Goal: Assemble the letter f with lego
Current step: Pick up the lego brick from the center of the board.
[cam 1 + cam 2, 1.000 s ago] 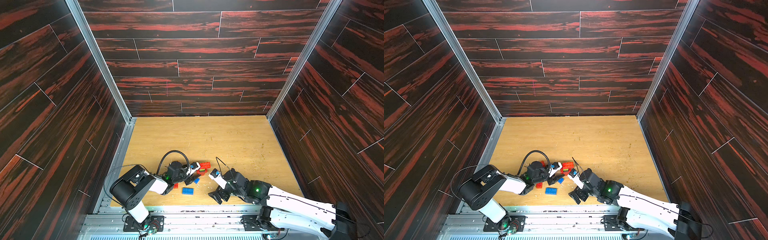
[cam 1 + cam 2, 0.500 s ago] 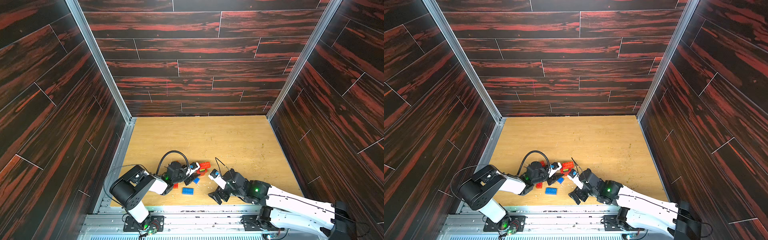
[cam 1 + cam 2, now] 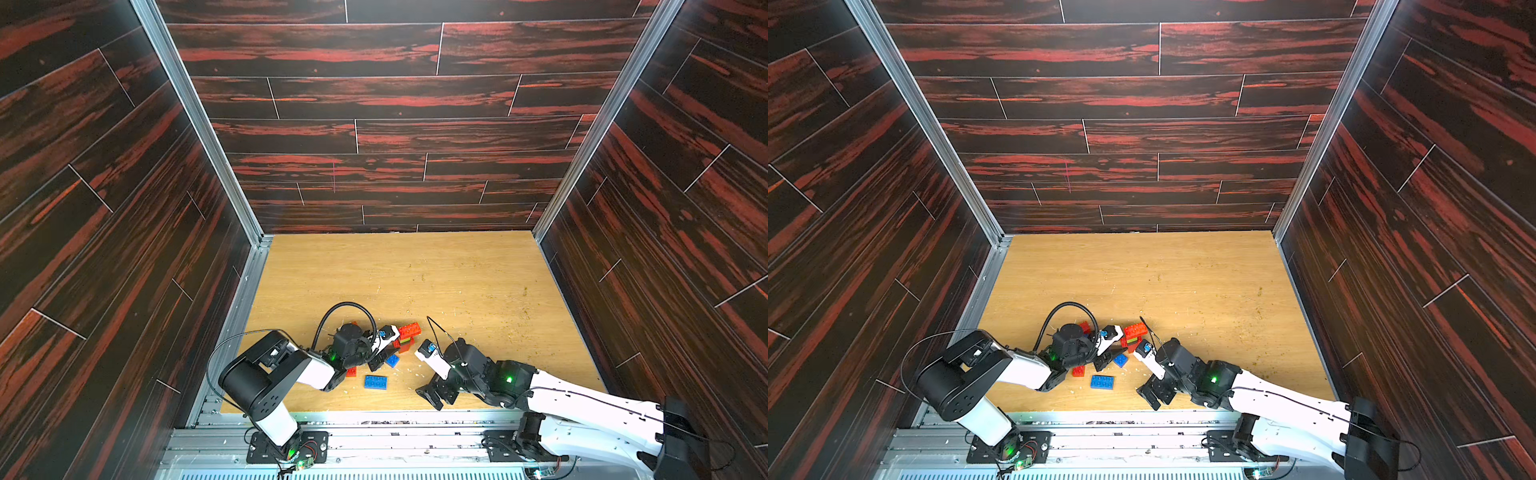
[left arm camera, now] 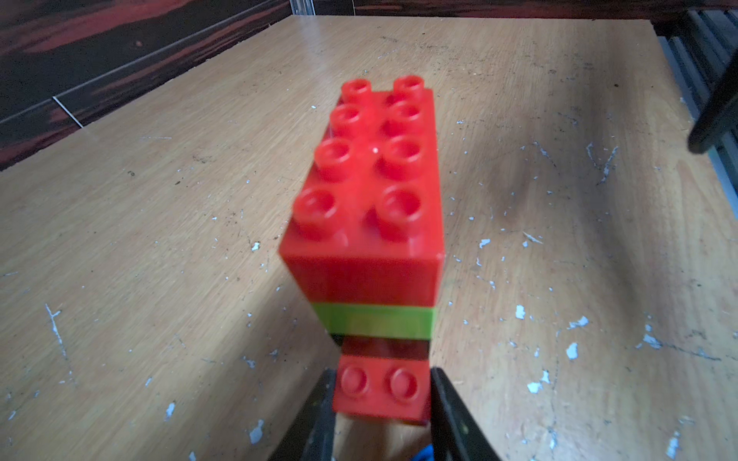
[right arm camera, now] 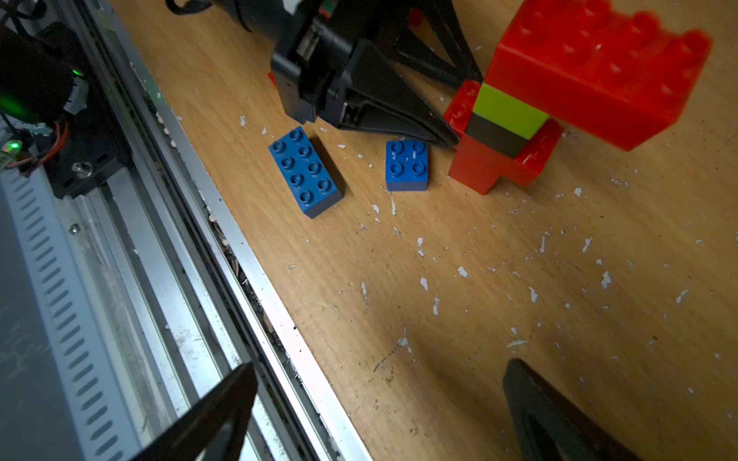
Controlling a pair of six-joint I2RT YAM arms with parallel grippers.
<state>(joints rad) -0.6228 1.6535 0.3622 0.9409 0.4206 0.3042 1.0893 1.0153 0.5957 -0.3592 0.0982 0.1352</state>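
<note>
A lego stack (image 4: 371, 191) stands on the wooden floor: a long red brick on top, then a lime green one (image 5: 509, 109), a black one (image 5: 495, 137) and red bricks at the base. Both top views show the stack (image 3: 409, 332) (image 3: 1133, 332). My left gripper (image 4: 381, 395) (image 3: 392, 349) (image 5: 463, 109) is shut on a red base brick (image 4: 379, 389), one finger on each side. My right gripper (image 5: 377, 375) (image 3: 424, 372) (image 3: 1144, 374) hangs open and holds nothing, near the front edge, right of the loose bricks.
A long blue brick (image 5: 305, 171) (image 3: 375, 381) and a square blue brick (image 5: 406, 165) (image 3: 391, 360) lie loose between the arms. A small red brick (image 3: 351, 371) lies under the left arm. The metal front rail (image 5: 255, 279) borders the floor.
The left gripper's fingers have closed onto the red brick at the stack's base. The right arm has barely moved and stays open.
</note>
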